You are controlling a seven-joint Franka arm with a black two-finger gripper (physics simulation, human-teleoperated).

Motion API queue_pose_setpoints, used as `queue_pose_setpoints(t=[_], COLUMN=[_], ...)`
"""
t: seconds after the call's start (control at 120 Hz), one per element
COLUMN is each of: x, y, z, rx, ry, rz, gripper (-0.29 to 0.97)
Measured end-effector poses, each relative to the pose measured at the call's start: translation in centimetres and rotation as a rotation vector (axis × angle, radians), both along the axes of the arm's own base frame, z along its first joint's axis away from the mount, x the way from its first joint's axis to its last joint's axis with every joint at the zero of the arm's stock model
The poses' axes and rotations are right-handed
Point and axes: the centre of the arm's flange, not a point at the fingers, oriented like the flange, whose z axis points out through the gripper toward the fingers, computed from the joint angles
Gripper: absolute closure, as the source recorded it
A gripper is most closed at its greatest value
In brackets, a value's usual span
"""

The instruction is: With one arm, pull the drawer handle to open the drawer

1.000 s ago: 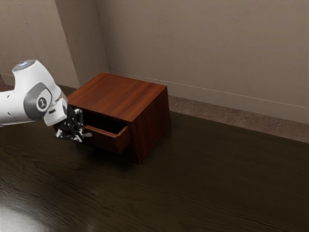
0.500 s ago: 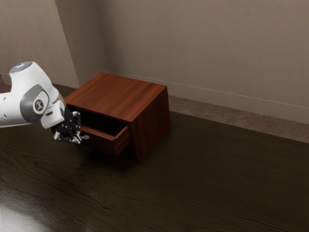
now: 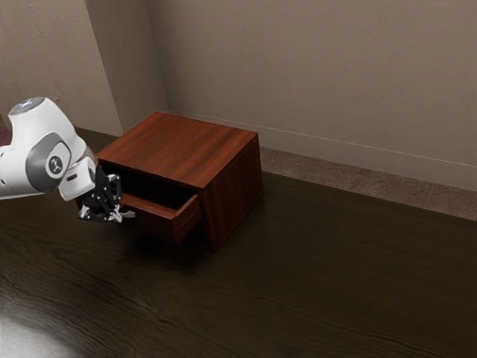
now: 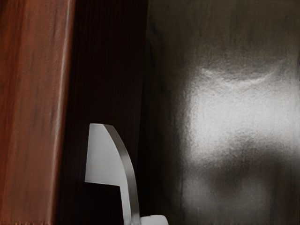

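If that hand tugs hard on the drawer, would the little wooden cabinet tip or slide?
Tipping seems unlikely: the cabinet is low, wide and sits flat. It looks like solid wood, so probably heavy enough to stay put. The table under it is glossy, though, so a hard tug by the hand might scoot it.

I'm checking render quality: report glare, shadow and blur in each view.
Exterior view: pale glare on the dark surface at the lower left corner; soft shadow under the open drawer. Wrist view: broad glare on that surface; the red wood looks smeared, the metal handle crisp.
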Motion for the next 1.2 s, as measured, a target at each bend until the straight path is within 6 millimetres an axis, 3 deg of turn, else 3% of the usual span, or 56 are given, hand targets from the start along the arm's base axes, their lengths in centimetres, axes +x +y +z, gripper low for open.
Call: queue_pose_setpoints(t=[0.308,1.2], x=[-0.7,-3.6], y=[0.6,0.7], z=[0.1,0.4], rx=[-0.005,-0.021], ry=[-0.004,-0.02], rz=[0.017,0.029], gripper=[0.61,0.67])
